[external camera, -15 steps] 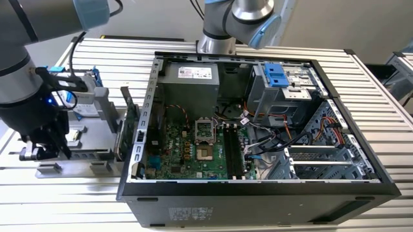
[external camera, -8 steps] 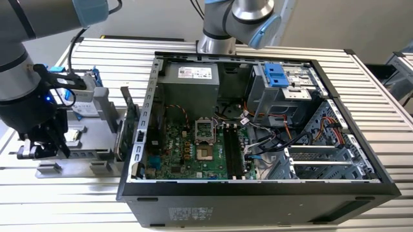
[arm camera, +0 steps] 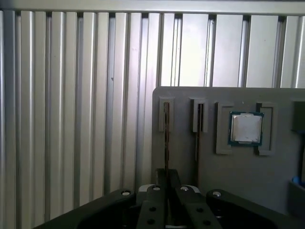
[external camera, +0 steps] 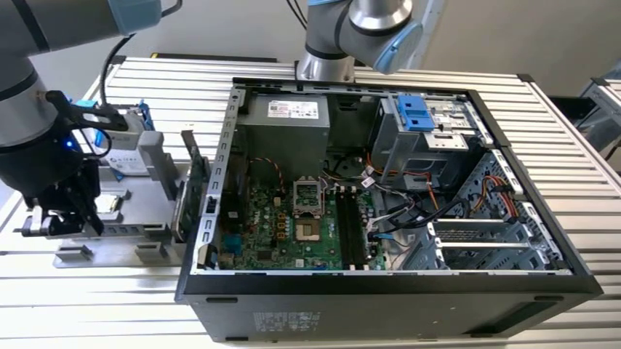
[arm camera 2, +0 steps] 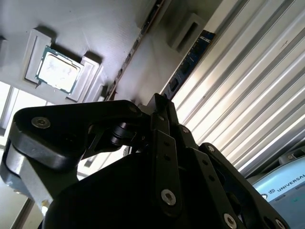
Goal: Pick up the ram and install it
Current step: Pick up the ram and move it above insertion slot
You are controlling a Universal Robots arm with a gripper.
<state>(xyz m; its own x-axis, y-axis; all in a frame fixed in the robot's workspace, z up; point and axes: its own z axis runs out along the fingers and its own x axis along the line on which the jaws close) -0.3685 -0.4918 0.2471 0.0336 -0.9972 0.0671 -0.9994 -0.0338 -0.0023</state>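
Held on edge above its slot in the grey holder, the ram runs straight into my pincer, whose tips are clamped together on it. 1 more stick sits in the next slot, then a processor chip in its recess. The holder rests on the ribbed tabletop, just beside the open computer case.

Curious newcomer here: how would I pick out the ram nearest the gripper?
Find the grey tray on the ribbed table. Beside its square silver chip are two slots; the thin ram is held edge-on above the one nearer the tray's edge.
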